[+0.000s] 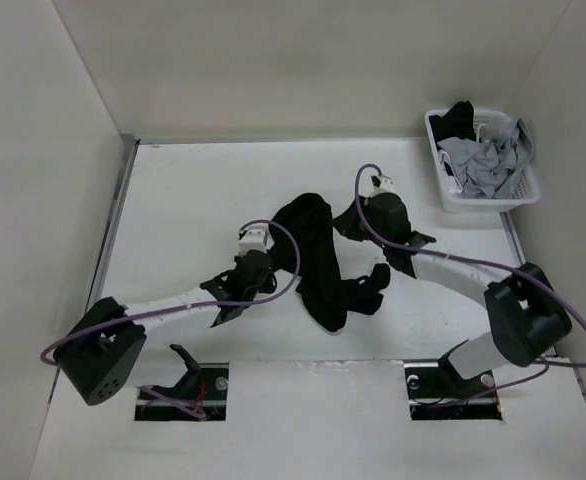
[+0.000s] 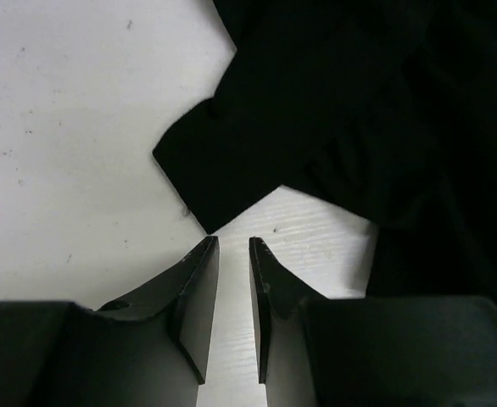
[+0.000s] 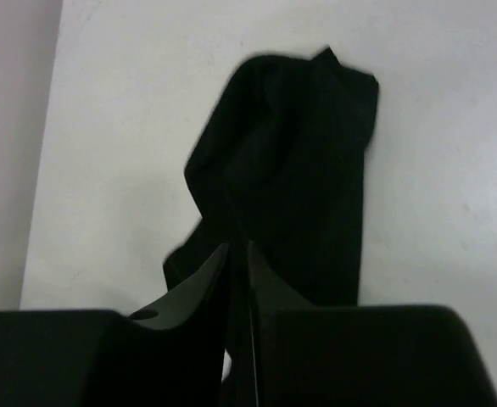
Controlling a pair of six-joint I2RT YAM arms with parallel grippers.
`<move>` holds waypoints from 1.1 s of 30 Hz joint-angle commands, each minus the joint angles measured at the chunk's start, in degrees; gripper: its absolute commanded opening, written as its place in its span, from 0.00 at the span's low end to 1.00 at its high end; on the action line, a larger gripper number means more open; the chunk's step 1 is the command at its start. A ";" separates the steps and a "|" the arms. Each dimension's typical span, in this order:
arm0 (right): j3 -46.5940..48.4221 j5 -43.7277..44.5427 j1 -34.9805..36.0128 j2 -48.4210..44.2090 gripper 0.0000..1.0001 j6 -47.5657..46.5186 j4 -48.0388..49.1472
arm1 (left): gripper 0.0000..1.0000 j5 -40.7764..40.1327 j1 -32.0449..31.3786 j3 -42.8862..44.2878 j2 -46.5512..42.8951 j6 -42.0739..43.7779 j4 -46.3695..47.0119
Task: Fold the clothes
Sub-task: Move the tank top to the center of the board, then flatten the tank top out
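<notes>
Bright, even overhead light; soft shadows; rt wrist view slightly blurry.

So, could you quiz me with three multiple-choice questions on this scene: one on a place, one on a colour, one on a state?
1. Where is the white basket? A near left corner; B far right corner; C centre.
2. What colour is the T-shirt lying in the middle? A red; B black; C yellow.
3. The left pincer is: A empty; B gripping a sock; C holding the basket.
Answers: B, it sits top right in the overhead view; B, plainly black; A, bare table shows through its gap.
</notes>
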 commanded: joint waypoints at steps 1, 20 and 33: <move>-6.98 2.20 1.80 -5.89 0.16 -0.42 3.27 | 0.21 -7.84 -3.46 5.06 4.67 4.32 -2.73; -18.34 0.62 3.12 -11.18 0.34 2.05 9.34 | 0.26 6.11 6.46 3.84 13.21 -9.74 4.55; -16.23 1.59 3.12 -7.05 0.45 1.96 9.78 | 0.27 7.36 7.78 1.47 9.26 -12.29 -3.09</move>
